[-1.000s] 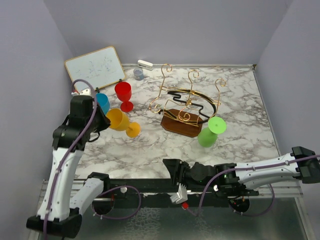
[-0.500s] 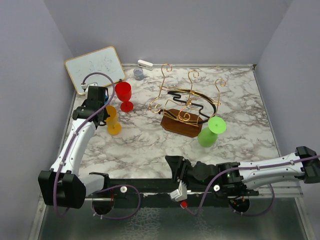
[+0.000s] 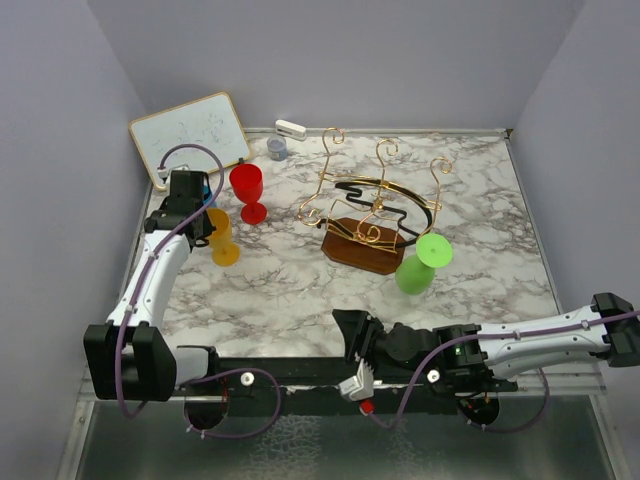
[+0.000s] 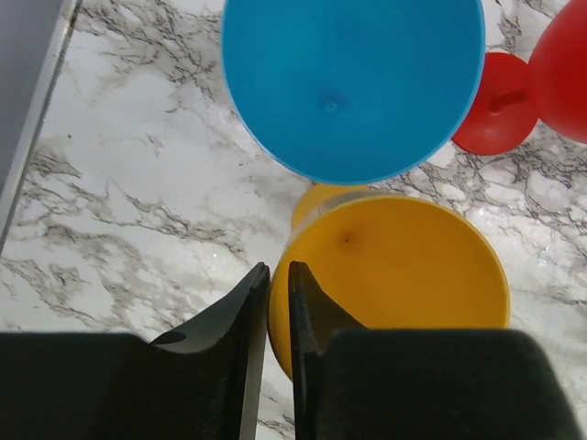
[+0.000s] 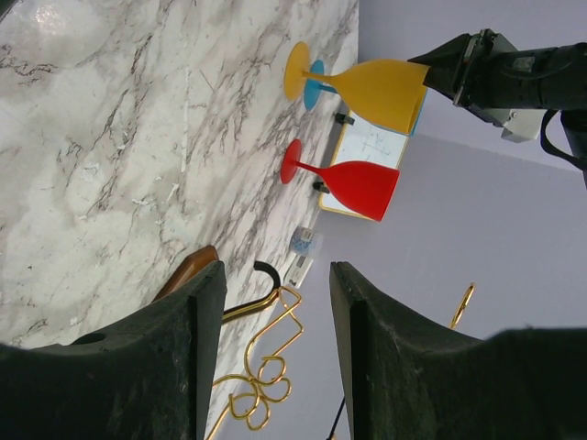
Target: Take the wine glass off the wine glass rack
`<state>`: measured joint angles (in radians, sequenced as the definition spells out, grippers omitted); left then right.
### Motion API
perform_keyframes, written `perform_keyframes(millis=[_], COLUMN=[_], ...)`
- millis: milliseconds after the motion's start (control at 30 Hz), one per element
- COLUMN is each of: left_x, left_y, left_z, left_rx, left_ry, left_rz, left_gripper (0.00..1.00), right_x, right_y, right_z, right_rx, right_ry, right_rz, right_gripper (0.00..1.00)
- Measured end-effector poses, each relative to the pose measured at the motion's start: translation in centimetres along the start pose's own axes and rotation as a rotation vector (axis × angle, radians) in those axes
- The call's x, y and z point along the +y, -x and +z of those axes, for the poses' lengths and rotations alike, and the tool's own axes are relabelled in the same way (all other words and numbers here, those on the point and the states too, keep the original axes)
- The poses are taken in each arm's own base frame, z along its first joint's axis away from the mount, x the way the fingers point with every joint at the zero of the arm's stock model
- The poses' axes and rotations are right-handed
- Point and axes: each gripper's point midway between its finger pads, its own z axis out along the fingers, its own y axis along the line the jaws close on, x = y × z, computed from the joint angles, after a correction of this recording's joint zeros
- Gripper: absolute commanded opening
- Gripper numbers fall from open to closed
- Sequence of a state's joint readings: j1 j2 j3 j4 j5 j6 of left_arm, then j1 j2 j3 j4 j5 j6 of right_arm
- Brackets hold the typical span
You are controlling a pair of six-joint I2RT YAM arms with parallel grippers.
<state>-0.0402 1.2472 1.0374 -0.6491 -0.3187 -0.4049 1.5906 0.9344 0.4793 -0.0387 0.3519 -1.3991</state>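
Note:
The gold wire wine glass rack (image 3: 365, 205) stands on its dark wooden base at the table's middle; part of it also shows in the right wrist view (image 5: 261, 385). A green wine glass (image 3: 418, 266) hangs tilted at its near right side. My left gripper (image 3: 203, 220) is shut on the rim of a yellow wine glass (image 3: 222, 242), which stands upright on the table. In the left wrist view my gripper (image 4: 278, 275) has one finger inside and one outside the yellow glass (image 4: 394, 266). My right gripper (image 3: 350, 340) is open and empty, low at the near edge; it also shows in its own wrist view (image 5: 273, 275).
A blue glass (image 4: 353, 82) stands right behind the yellow one, and a red glass (image 3: 247, 190) stands to their right. A whiteboard (image 3: 190, 135) leans at the back left. A small grey cup (image 3: 277, 148) and a white object (image 3: 290, 128) sit at the back wall.
My left arm carried the yellow glass from tilted in the air down and back, and stood it upright next to the blue glass. The right arm barely moved.

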Motion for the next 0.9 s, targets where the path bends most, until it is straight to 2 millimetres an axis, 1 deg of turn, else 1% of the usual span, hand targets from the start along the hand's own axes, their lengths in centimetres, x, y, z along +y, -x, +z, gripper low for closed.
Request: perform_keyframes(millis=[100, 133, 233, 367, 467, 500, 567, 633, 700, 767, 833, 900], left_x=[-0.3, -0.4, -0.5, -0.5, -0.3, -0.3, -0.1, 0.3, 0.8, 1.2, 1.7, 1.7], left_y=[-0.7, -1.0, -1.3, -1.1, -0.3, 0.4, 1.6, 3.1, 4.2, 4.6, 3.9, 3.2], left_z=[-0.1, -0.2, -0.8, -2.2, -3.9, -4.7, -6.5, -9.2, -12.0, -14.7, -16.2, -16.2], left_rx=[0.023, 0.031, 0.039, 0.026, -0.003, -0.029, -0.09, -0.194, -0.317, -0.453, -0.535, -0.56], left_ry=[-0.025, -0.034, -0.058, -0.083, -0.098, -0.108, -0.132, -0.172, -0.223, -0.29, -0.339, -0.362], left_rz=[0.004, 0.004, 0.001, -0.006, -0.016, -0.024, -0.044, -0.075, -0.111, -0.148, -0.169, -0.174], left_gripper=[0.35, 0.38, 0.39, 0.4, 0.4, 0.4, 0.4, 0.4, 0.4, 0.4, 0.4, 0.4], right_x=[0.0, 0.0, 0.0, 0.2, 0.4, 0.4, 0.2, -0.5, -2.1, -4.7, -9.0, -14.0], right_y=[0.0, 0.0, 0.0, 0.0, 0.0, 0.0, 0.1, 0.3, 0.7, 1.2, 2.0, 2.6], right_z=[0.0, 0.0, 0.0, 0.1, 0.2, 0.2, 0.3, 0.5, 0.7, 1.1, 1.6, 2.2], right_rx=[0.002, 0.002, 0.003, 0.004, 0.003, 0.004, 0.003, 0.002, -0.003, -0.012, -0.025, -0.023], right_ry=[-0.001, -0.001, 0.0, 0.004, 0.009, 0.011, 0.01, 0.007, -0.013, -0.046, -0.108, -0.185], right_rz=[0.006, 0.008, 0.013, 0.022, 0.035, 0.04, 0.052, 0.074, 0.111, 0.157, 0.226, 0.31], right_gripper=[0.49, 0.49, 0.49, 0.49, 0.49, 0.49, 0.49, 0.49, 0.48, 0.47, 0.47, 0.47])
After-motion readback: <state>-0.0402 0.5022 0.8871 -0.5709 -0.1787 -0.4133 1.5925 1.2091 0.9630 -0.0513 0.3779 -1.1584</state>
